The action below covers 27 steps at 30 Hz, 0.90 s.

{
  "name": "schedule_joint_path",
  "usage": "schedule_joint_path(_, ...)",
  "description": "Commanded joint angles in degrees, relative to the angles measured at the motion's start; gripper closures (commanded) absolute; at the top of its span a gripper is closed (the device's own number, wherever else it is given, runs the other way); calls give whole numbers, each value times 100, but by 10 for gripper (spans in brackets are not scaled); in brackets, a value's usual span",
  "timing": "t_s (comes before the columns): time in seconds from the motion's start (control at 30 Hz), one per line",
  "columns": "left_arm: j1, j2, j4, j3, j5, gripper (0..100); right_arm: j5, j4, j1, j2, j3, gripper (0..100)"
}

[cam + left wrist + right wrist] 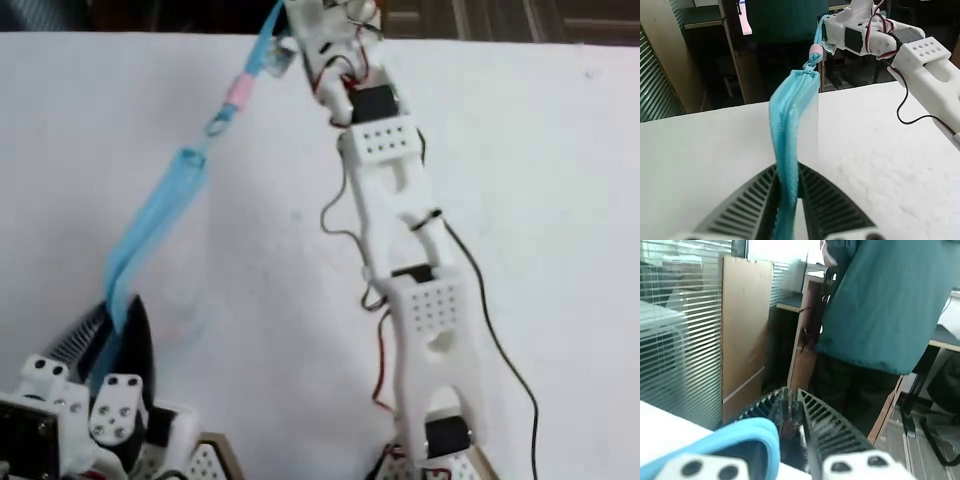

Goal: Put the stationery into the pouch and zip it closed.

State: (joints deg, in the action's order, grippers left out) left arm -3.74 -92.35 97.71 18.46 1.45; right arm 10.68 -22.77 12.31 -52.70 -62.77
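Note:
A light blue pouch hangs stretched in the air between the two arms, its zipper edge facing up. At the near left of the table, my left gripper is shut on the pouch's near end, and the dark ribbed fingers pinch the fabric. A blue pull strap with a pink bead runs from the pouch's far end to my right gripper, which is shut on the strap at the table's far edge. The right wrist view shows its gripper closed, with the blue strap looping beside it.
The white table lies under both arms. The right arm stretches from the near edge to the far edge down the middle, trailing a black cable. Beyond the far edge is a drop to dark furniture.

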Motion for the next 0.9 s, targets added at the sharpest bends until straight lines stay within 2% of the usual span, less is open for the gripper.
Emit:
schedule_joint_path(0.0, -31, -66, -105, -818, 53, 977, 70, 84, -2035, -154, 9, 983)
schedule_joint_path(0.17, -31, -48, -114, -1002, 53, 977, 70, 48, -2308, -154, 9, 983)
schedule_joint_path(0.3, -22, 92, -79, -1055, 53, 977, 97, -198, -2255, -101, 9, 983)
schedule_joint_path(0.37, -13, 110, -114, -1020, 35, 977, 105, -646, -2088, 31, -114, 981)
schedule_joint_path(0.5, 13, 119, -264, -888, 26, 977, 114, -2290, -1552, 400, -457, 954)
schedule_joint_path(0.57, 13, 119, -404, -668, 18, 977, 114, -3213, -1235, 593, -651, 879)
schedule_joint_path(0.77, 13, 119, -642, -308, 18, 977, 114, -5692, -435, 1077, -1363, 540)
schedule_joint_path(0.87, 22, 119, -800, -88, 18, 977, 114, -6870, -40, 1305, -1864, 498)
